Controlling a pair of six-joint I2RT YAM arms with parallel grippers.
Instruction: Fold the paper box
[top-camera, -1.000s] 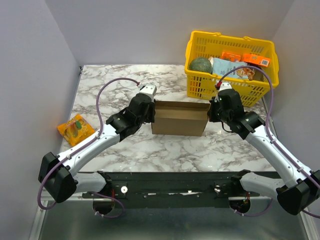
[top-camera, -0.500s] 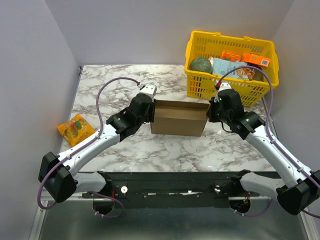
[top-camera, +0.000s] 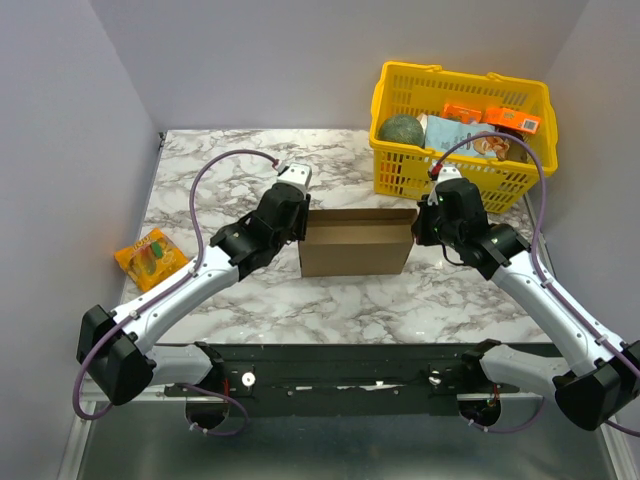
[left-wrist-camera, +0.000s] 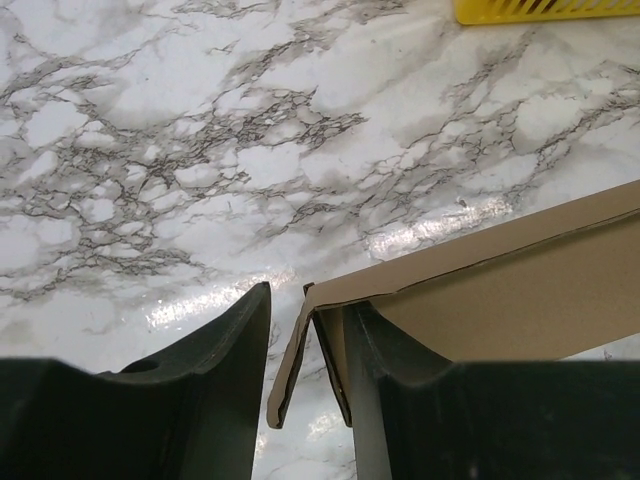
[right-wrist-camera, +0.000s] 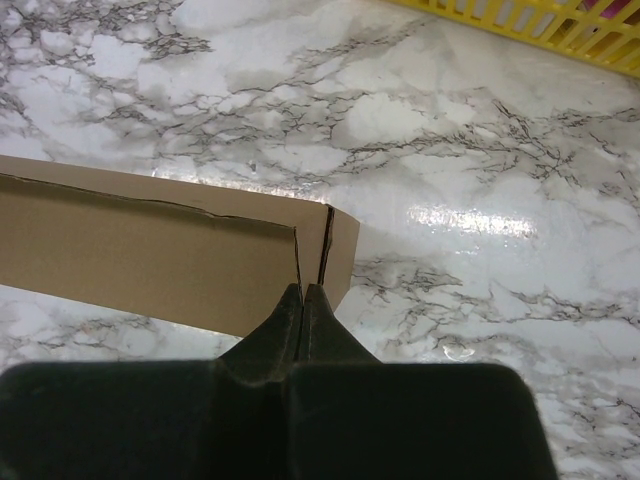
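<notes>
Viewing from above, we find the box (top-camera: 355, 245) standing midway across the table (top-camera: 200, 190), near the basket (top-camera: 455, 178). Left wrist: the left gripper (left-wrist-camera: 308, 325) straddles the box's end flap, jaws narrowly apart (not clamped). Right wrist: the right gripper (right-wrist-camera: 303, 300) pinches the opposite end wall, jaws closed on it.

Matching kit on both sides: the left arm (top-camera: 190, 288) and right arm (top-camera: 545, 295) are white shells broken up by chunky black joints, both bolted to the black base plate (top-camera: 340, 375). Above the plate, a purple cable (top-camera: 207, 178) trails along the left arm, with a second cable (top-camera: 545, 200) on the right. White-ringed bolts (top-camera: 247, 379) dot the plate. Up close, the fingers (left-wrist-camera: 215, 400) are matte black and smoothly tapered.
</notes>
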